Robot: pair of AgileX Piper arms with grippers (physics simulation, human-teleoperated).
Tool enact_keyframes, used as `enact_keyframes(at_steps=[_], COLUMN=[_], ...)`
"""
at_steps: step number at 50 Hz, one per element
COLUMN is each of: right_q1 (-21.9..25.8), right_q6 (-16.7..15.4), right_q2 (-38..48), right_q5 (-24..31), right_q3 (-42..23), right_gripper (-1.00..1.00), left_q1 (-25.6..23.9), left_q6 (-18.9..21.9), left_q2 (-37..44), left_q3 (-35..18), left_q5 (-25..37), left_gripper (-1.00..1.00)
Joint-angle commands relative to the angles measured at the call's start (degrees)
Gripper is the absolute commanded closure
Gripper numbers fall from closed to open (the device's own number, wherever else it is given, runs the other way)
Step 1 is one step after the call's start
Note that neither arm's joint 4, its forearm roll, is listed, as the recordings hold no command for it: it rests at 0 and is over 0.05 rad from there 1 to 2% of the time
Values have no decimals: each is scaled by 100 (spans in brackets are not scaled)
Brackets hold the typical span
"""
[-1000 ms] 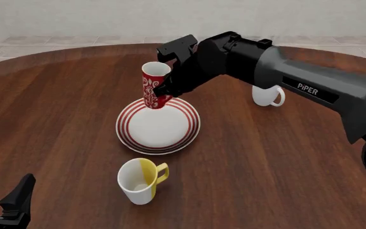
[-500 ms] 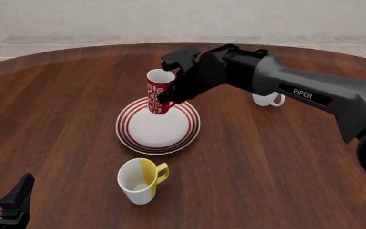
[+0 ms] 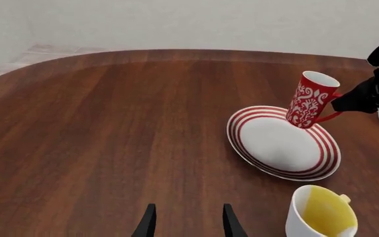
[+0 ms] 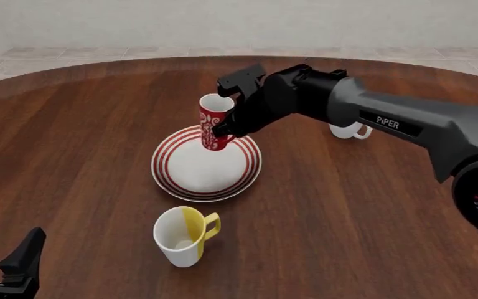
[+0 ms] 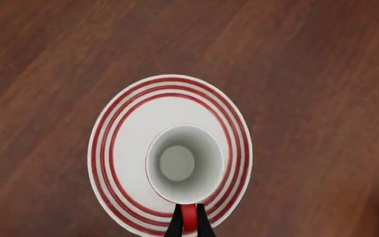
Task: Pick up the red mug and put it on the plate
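The red mug [image 4: 213,123] with its white floral pattern hangs a little tilted just above the far part of the plate [image 4: 172,173], a round white plate with red rings. My right gripper [image 4: 226,126] is shut on the mug's red handle [image 5: 187,217]. In the right wrist view the mug's white inside [image 5: 183,163] sits over the plate [image 5: 120,148]. The left wrist view shows the mug [image 3: 311,99] over the plate's far rim [image 3: 255,111]. My left gripper [image 4: 5,258] is open and empty at the table's near left edge; its fingertips [image 3: 148,222] show in its wrist view.
A white-and-yellow mug [image 4: 182,235] stands upright just in front of the plate; it also shows in the left wrist view [image 3: 321,213]. A plain white mug [image 4: 351,130] stands behind my right arm [image 4: 388,118]. The round wooden table [image 4: 81,124] spreads around them.
My right gripper has carried the red mug to the right and downward, closer to the plate's surface. The left gripper has not moved.
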Motion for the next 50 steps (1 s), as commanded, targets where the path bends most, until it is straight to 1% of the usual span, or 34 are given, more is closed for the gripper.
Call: enact_keyframes(at_steps=[1, 13, 27, 34, 50], right_q1=[50, -9, 86, 185, 298], right_q6=[161, 268, 405, 532, 595], right_q2=[29, 87, 178, 188, 210], right_q5=[-130, -262, -425, -537, -599], right_q3=[71, 177, 328, 450, 562], right_gripper=[100, 100, 100, 100, 100], left_q1=[-6, -10, -5, -15, 9], left_q6=[-6, -1, 2, 6, 7], left_q2=[0, 0, 0, 0, 0], left_q3=[3, -11, -25, -25, -43], left_q5=[21, 32, 64, 81, 93], left_gripper=[-100, -100, -100, -100, -100])
